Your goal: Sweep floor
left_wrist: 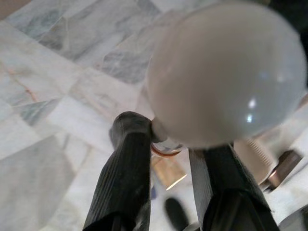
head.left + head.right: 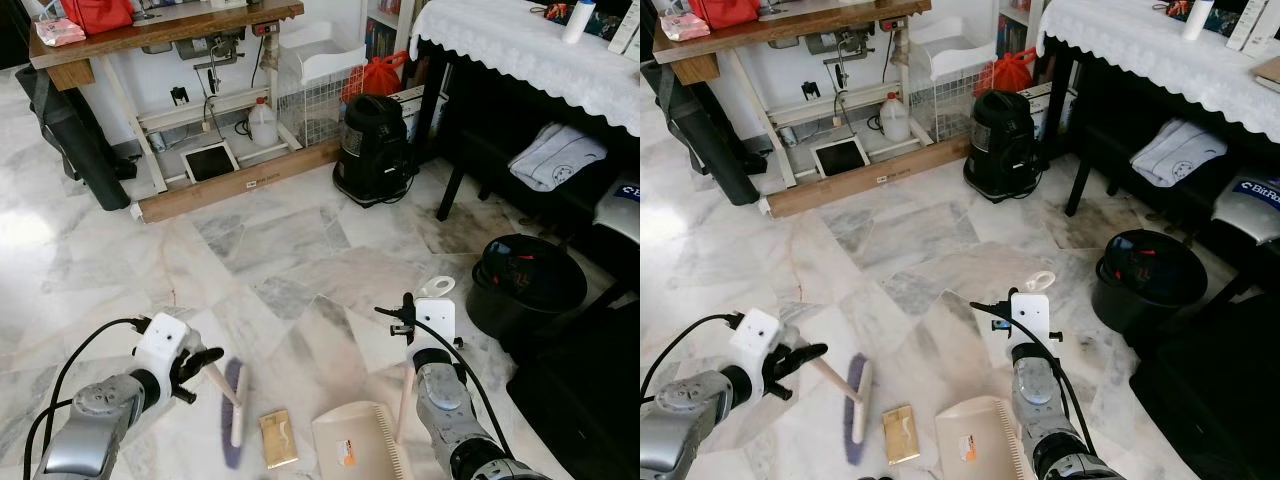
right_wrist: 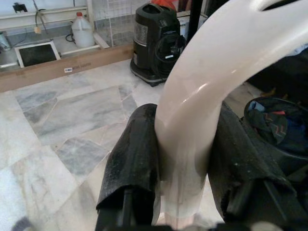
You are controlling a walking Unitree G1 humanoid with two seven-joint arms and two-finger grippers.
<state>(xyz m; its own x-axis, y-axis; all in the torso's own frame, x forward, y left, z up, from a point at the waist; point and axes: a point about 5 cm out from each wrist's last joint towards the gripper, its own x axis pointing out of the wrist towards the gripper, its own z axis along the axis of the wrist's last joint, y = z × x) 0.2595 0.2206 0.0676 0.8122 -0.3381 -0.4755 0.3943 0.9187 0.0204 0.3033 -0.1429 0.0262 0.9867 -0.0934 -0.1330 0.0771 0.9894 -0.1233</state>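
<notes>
Brush (image 2: 234, 412) clamped in left gripper (image 2: 200, 366), dustpan (image 2: 358, 440) handle pinched by right gripper (image 3: 183, 159).
Packet (image 2: 278, 437) lies between them, just off the bristles; a hard stroke could skid it past the pan.

Two silver metal arms are seen, each made of rounded, jointed segments. Behind each claw a white box-shaped wrist module is mounted. The left gripper (image 2: 205, 362) and the right gripper (image 3: 185, 159) are each built from two long black fingers (image 1: 126, 178) with a fine ribbed surface. A black cable is looped from behind each wrist module back along the arm.
</notes>
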